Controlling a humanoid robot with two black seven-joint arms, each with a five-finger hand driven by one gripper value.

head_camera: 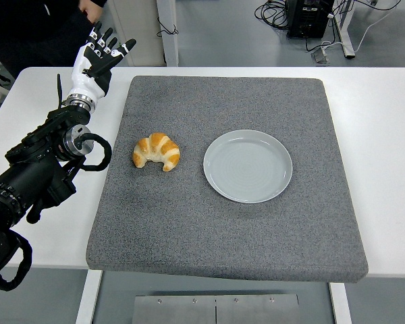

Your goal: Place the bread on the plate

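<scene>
Grey mat (pixel 189 223) carries croissant (pixel 156 151) beside plate (pixel 248 165); left hand (pixel 98 59) hovers off-mat, fingers spread, holding nothing.

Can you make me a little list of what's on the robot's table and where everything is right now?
bread: a croissant lying on the grey mat, left of the plate, not touching it
plate: pale grey plate, nothing on it, on the mat's right half
mat: grey mat covering the middle of the white table
left hand: left hand raised over the table's far left corner, fingers spread, holding nothing
right hand: not in view
person: dark clothing at the top left edge
task state: bread not yet on the plate
</scene>
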